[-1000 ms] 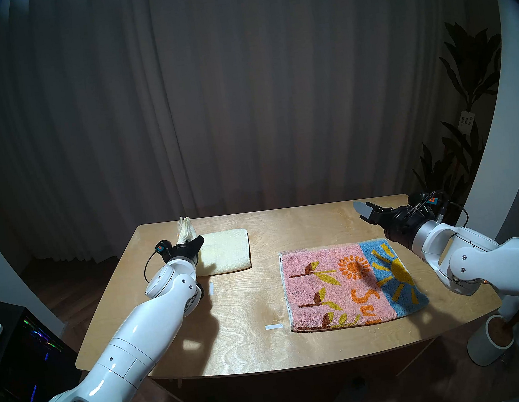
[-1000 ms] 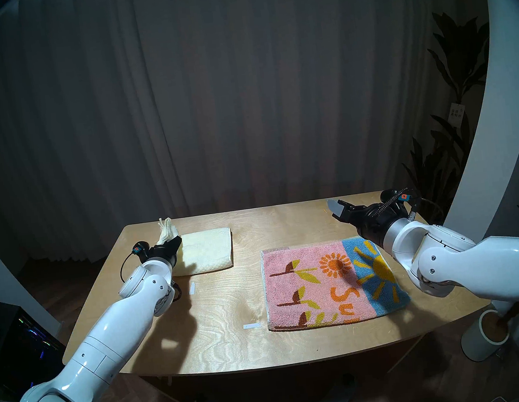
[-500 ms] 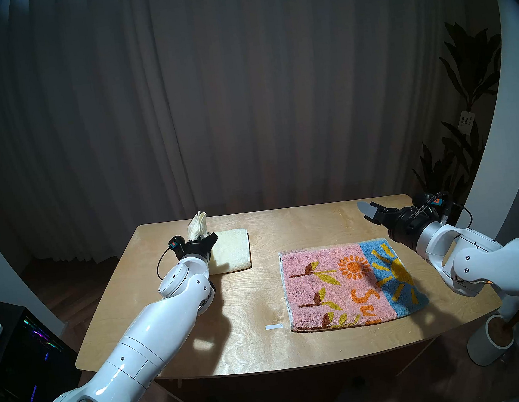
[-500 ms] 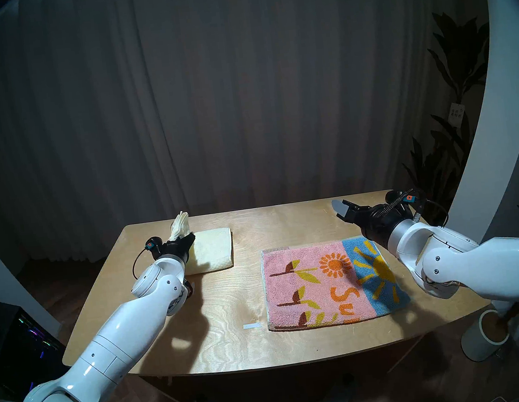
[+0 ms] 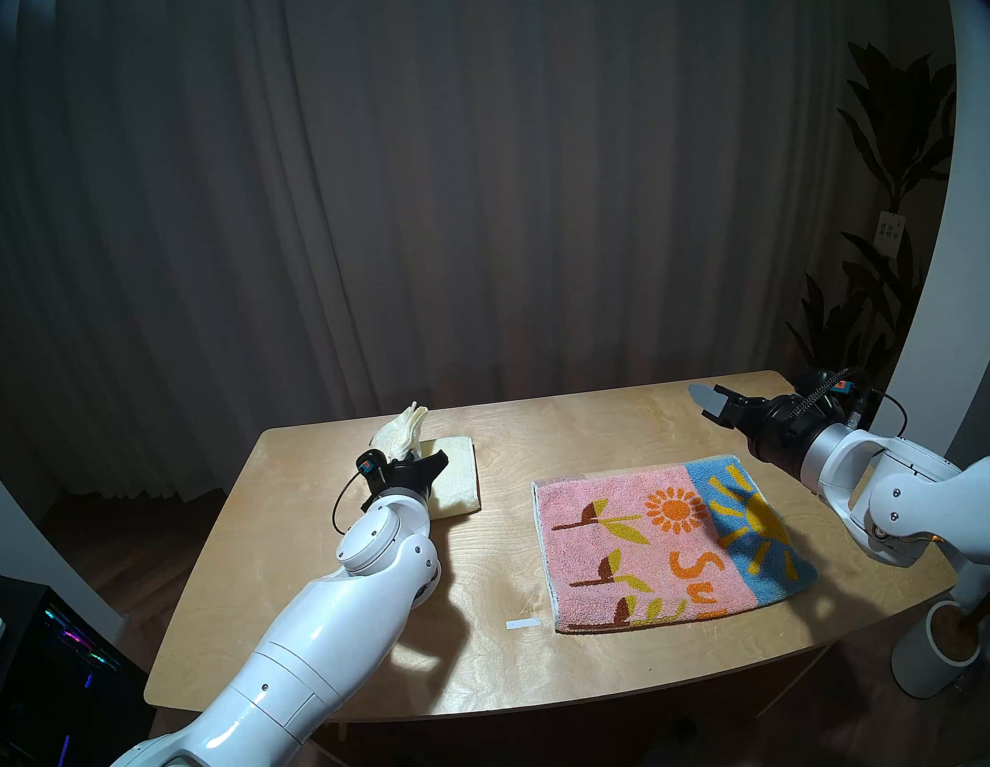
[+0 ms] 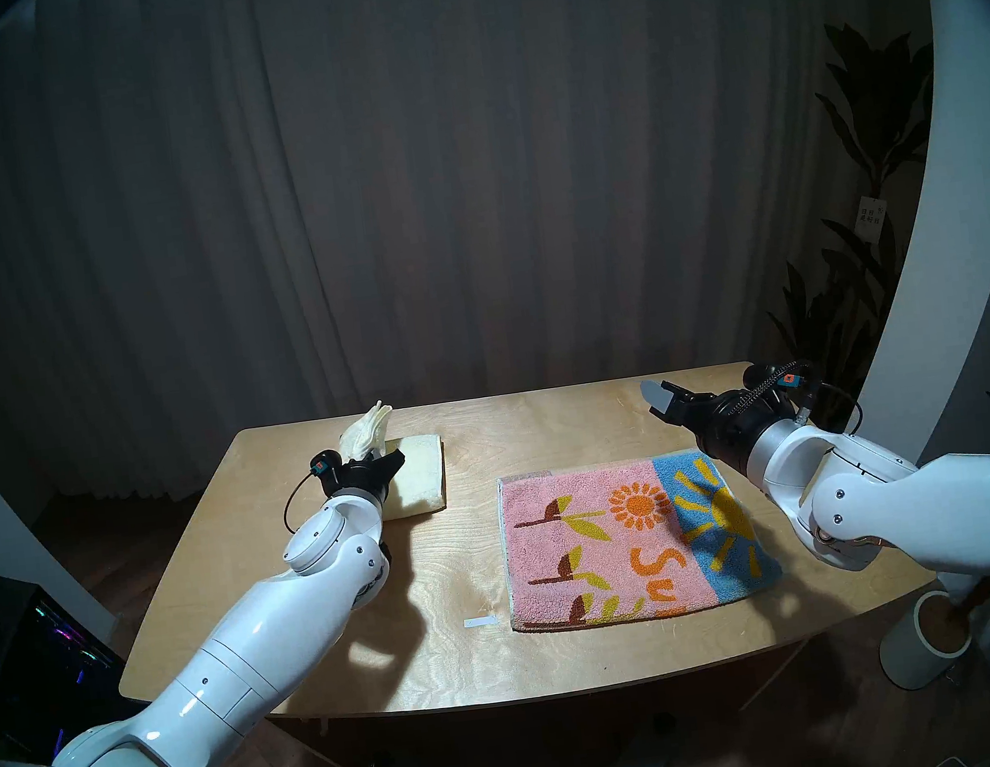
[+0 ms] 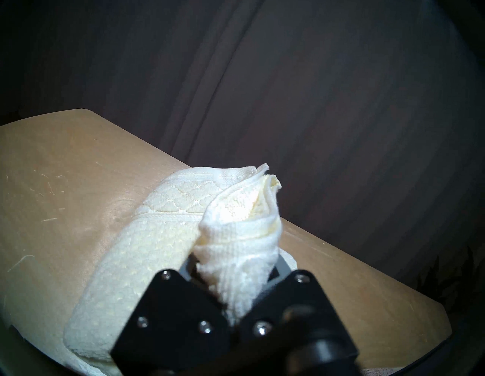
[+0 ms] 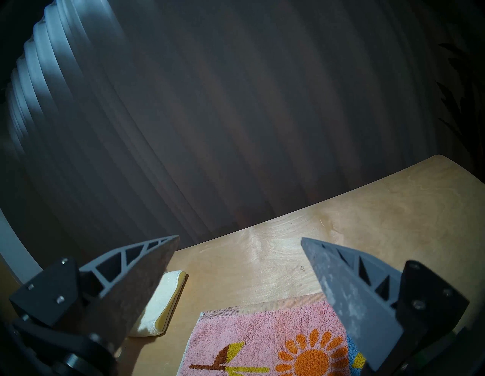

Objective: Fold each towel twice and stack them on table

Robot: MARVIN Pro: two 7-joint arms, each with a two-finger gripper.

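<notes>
Your left claw (image 7: 237,302) is clamped on a bunched corner of the cream towel (image 5: 457,476), which lies at the far left of the bench (image 5: 487,657), and the gathered layers stand up above the claw while the rest of the cloth lies flat below it. You look to be partway through the second fold, carrying the left edge across toward the right one. To do it well, keep the held corner low, draw it straight across so the top layer lands square on the lower one, and let go only once the edges line up; a high or slanted pull would likely drag the whole towel or leave it skewed. Your right claw (image 8: 237,265) hangs with its jaws wide apart and nothing between them, above the far right of the bench, just beyond the patterned towel (image 5: 671,544), which lies folded in half near the right front and seems to need folding once more. The left arm covers the near left part of the cream towel in the head views, so you cannot tell how its near edge lies. In the wrist view the claw body hides the fingertips, and how many layers are pinched is hard to make out.
</notes>
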